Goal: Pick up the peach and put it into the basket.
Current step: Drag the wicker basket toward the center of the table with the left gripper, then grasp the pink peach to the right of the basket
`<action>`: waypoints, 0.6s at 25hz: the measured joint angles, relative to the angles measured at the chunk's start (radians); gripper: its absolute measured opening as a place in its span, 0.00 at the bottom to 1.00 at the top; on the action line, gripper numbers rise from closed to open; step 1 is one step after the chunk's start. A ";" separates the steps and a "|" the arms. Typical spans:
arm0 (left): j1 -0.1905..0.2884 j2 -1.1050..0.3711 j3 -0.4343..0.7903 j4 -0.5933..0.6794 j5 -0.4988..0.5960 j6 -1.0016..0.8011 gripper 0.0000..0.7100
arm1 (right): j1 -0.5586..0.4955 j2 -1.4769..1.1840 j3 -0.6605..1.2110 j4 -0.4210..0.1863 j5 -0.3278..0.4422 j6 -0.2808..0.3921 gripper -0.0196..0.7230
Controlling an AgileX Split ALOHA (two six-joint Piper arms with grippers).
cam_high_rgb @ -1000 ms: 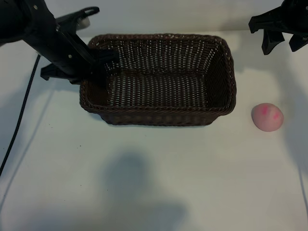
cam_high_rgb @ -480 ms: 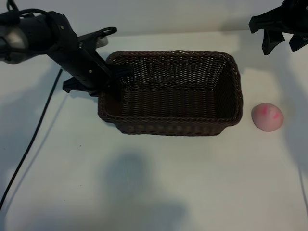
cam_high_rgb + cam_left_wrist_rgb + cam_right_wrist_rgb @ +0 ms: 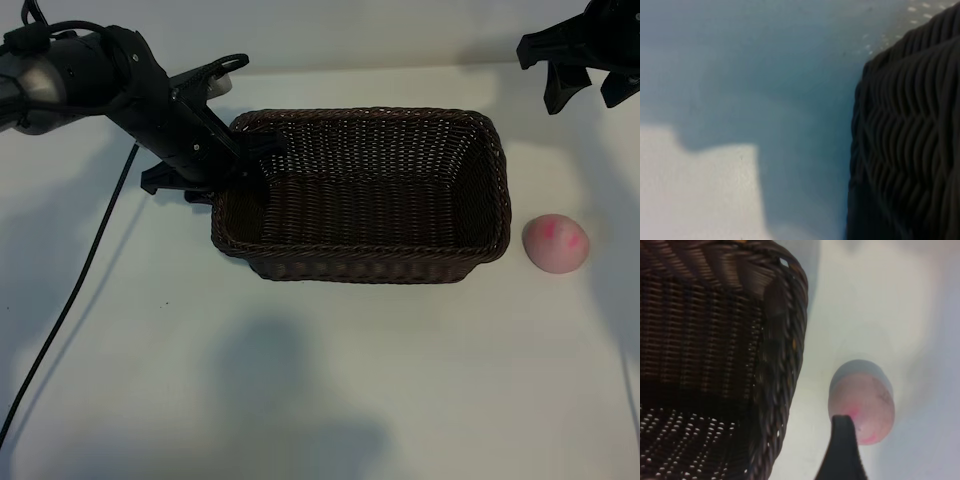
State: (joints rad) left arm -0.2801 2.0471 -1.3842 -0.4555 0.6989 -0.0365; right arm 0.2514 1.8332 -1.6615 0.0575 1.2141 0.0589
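The peach point(image 3: 555, 243), pale pink with red blotches, lies on the white table just right of the basket point(image 3: 360, 268), a dark-brown wicker one with nothing in it. My left gripper point(image 3: 215, 165) is down at the basket's left end, against its rim. The left wrist view shows only the basket wall point(image 3: 910, 125) and table. My right gripper point(image 3: 580, 85) hangs open and holds nothing at the back right, above and behind the peach. In the right wrist view one fingertip point(image 3: 842, 440) overlaps the peach point(image 3: 862, 400), beside the basket's right end point(image 3: 785, 340).
A black cable point(image 3: 70, 300) trails from the left arm across the table's left side to the front edge. Bare white table lies in front of the basket. A narrow gap separates the basket from the peach.
The left arm has moved right with the basket's left end, sliding the basket toward the peach. The right arm and the peach have stayed put.
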 joint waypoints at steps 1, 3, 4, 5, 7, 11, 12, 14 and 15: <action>0.000 -0.003 0.000 0.000 0.002 -0.001 0.72 | 0.000 0.000 0.000 0.000 0.000 0.000 0.76; 0.000 -0.019 0.000 0.008 0.013 -0.011 0.84 | 0.000 0.000 0.000 0.000 0.001 0.000 0.76; 0.000 -0.029 0.000 0.021 0.019 -0.014 0.88 | 0.000 0.000 0.000 0.000 0.001 0.000 0.76; 0.000 -0.043 0.000 0.043 0.027 -0.021 0.90 | 0.000 0.000 0.000 0.000 0.001 0.000 0.76; 0.000 -0.081 0.000 0.084 0.049 -0.037 0.92 | 0.000 0.000 0.000 0.000 0.001 0.000 0.76; 0.000 -0.175 0.000 0.172 0.094 -0.067 0.92 | 0.000 0.000 0.000 0.000 0.001 0.003 0.76; 0.000 -0.195 -0.001 0.194 0.101 -0.075 0.92 | 0.000 0.000 0.000 0.000 0.001 0.007 0.76; 0.000 -0.237 -0.001 0.230 0.111 -0.091 0.91 | 0.000 0.000 0.000 0.005 0.002 0.020 0.76; 0.000 -0.253 -0.001 0.245 0.113 -0.095 0.91 | 0.000 0.000 0.000 0.011 0.002 0.026 0.76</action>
State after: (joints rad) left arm -0.2801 1.7944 -1.3852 -0.2101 0.8120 -0.1312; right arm 0.2514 1.8332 -1.6615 0.0682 1.2161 0.0845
